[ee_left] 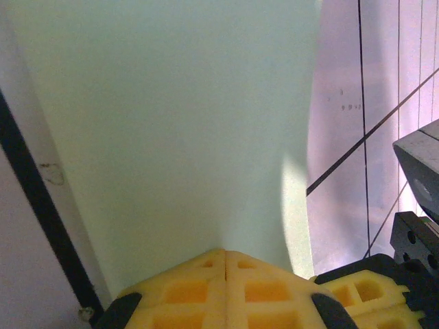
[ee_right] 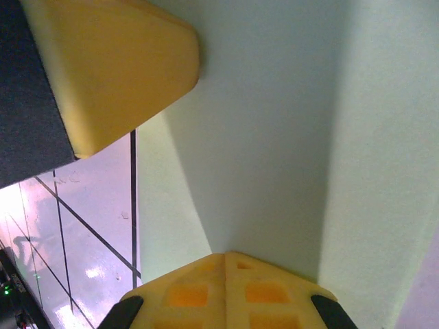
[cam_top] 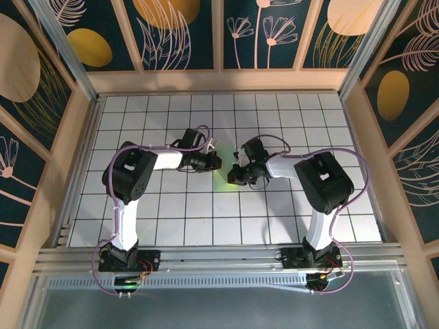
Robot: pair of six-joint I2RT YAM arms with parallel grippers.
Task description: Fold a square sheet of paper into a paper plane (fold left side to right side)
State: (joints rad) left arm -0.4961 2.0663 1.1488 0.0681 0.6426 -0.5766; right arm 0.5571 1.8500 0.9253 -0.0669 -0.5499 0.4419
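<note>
Pale-green paper [cam_top: 221, 179] lies at the middle of the white gridded table [cam_top: 164, 212]. From above you see it as a small strip between the tips of the two arms (the arms hide the rest). The left end effector [cam_top: 217, 161] reaches in from the left and the right end effector [cam_top: 235, 176] from the right. The two are just beside each other over the paper, the left one a little farther from the bases.

On your left wrist camera the yellow fingers [ee_left: 185, 291] are pressed together with the seam between them closed, and their tips sit at the near edge of the paper [ee_left: 171, 123]. The paper spreads away from them smooth and pale. White tile with black grid lines shows past its right edge, and a yellow pad of the right end effector [ee_left: 363, 291] sits at the lower right.

On your right wrist camera the fingers [ee_right: 267, 295] are likewise together, tips against the paper [ee_right: 274, 137]. A straight light-dark boundary runs up the paper on the right; you cannot tell whether it is a crease or a shadow. A yellow finger of the left end effector [ee_right: 116, 68] hangs over the paper's left edge. Whether either pair of fingers pinches any paper cannot be told.
</note>
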